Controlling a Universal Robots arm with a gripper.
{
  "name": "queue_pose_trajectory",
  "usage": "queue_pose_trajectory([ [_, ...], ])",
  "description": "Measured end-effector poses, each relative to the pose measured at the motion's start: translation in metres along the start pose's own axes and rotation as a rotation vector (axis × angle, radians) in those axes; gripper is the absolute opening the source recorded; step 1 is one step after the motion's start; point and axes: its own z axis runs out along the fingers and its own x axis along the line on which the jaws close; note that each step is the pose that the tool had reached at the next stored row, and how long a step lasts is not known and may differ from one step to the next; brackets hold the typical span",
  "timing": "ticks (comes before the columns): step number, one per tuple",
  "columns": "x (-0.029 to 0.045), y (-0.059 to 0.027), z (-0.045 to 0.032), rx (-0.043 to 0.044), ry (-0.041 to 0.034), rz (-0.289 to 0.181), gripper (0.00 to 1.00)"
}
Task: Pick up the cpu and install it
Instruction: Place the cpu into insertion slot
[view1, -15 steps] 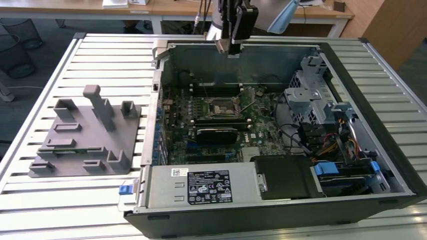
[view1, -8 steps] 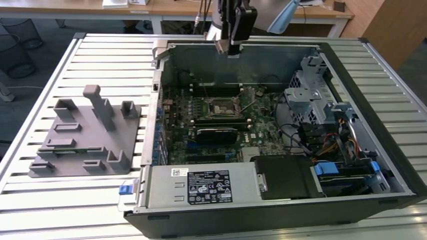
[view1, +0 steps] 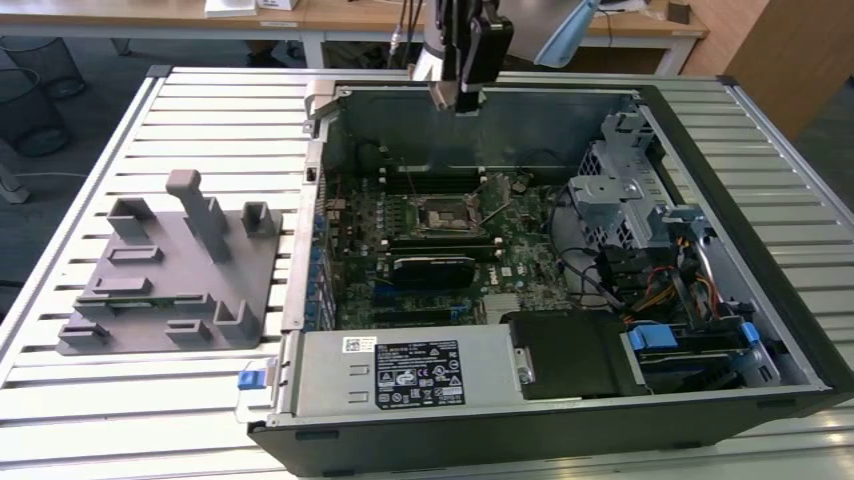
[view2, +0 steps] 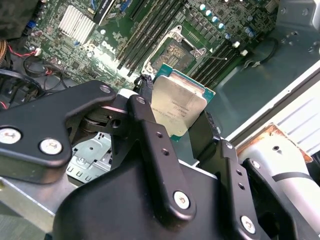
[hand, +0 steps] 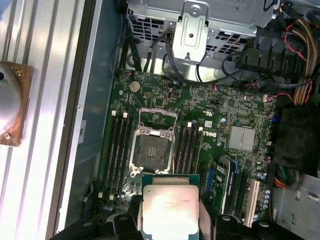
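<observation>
In tool (view2: 175, 117) grip, cpu (hand: 169, 207) hangs above mobo (hand: 200, 100).

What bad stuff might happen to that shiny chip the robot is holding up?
1. The gripper pinches the cpu only by its edges, above the motherboard; a slip would likely drop it onto the parts there.
2. The socket lies open below; set down crooked or off-centre, the cpu might damage its contacts.
</observation>
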Motion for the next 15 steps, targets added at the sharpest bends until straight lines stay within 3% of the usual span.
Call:
queue_pose_trajectory([
  [15, 0.0001, 0.0, 0.0052, 0.0, 0.0, 0.0, 0.54],
])
